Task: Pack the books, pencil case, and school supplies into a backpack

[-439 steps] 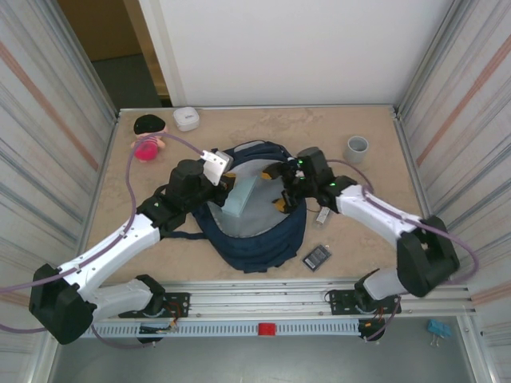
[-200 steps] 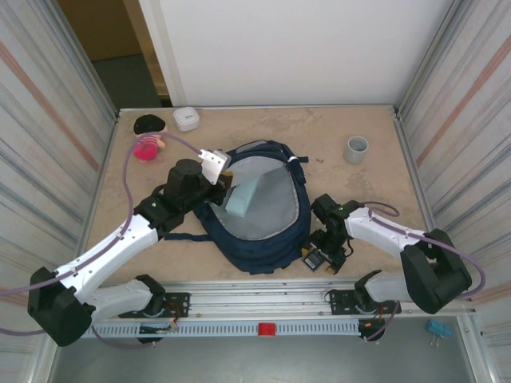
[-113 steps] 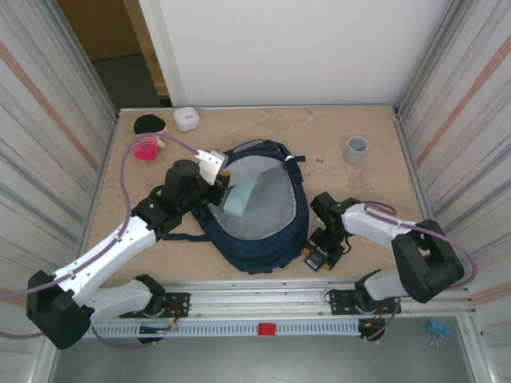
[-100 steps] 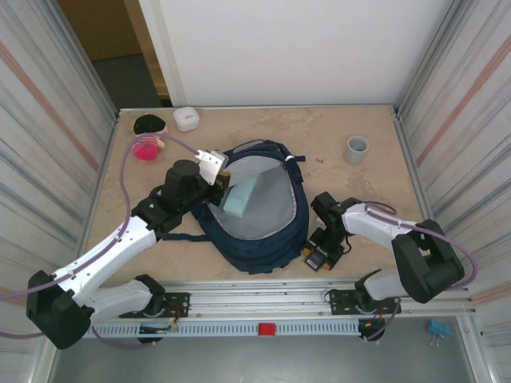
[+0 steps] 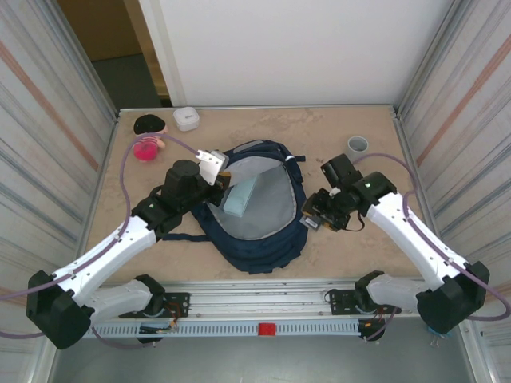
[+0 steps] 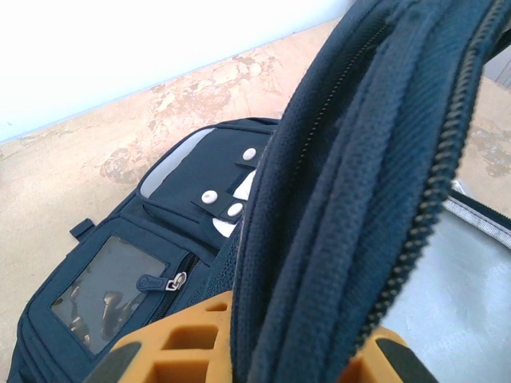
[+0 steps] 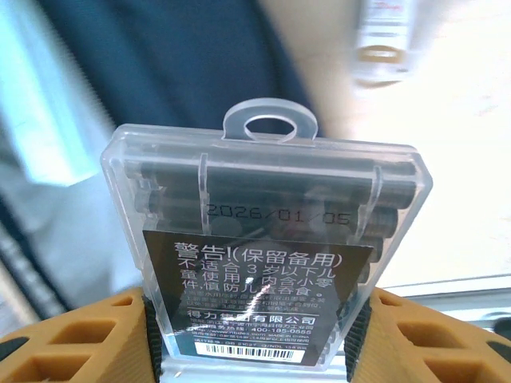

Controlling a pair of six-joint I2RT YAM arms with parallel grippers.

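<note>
**A:** What did our right gripper [image 7: 255, 355] have?

**B:** It was shut on the small dark case [image 7: 263, 239]. Its orange fingers [image 7: 88, 339] pinched the labelled end, so the hanging loop pointed ahead. From above, we saw it poised at the right rim of the backpack [image 5: 263, 243], and we judged it was lined up to go in.

**A:** And our left gripper [image 6: 295, 355]?

**B:** It was clamped on the backpack's zipped edge on the left side. We think that was to hold the mouth open for the other arm.

**A:** Anything packed?

**B:** The pencil case [image 5: 239, 197] lay inside on the grey lining. A pale bar [image 7: 382, 32] sat blurred on the table [image 5: 359, 255] beyond the case, not yet packed.

**A:** Could we read anything?

**B:** Yes. The clear shell showed the date 2026/01/05. The black label began 警告!(保留备用), then a warning about children under three. Below that was what we took for 得力集团有限公司, a number starting 400, and a barcode. The backpack's own patches were too small for us to read.
</note>
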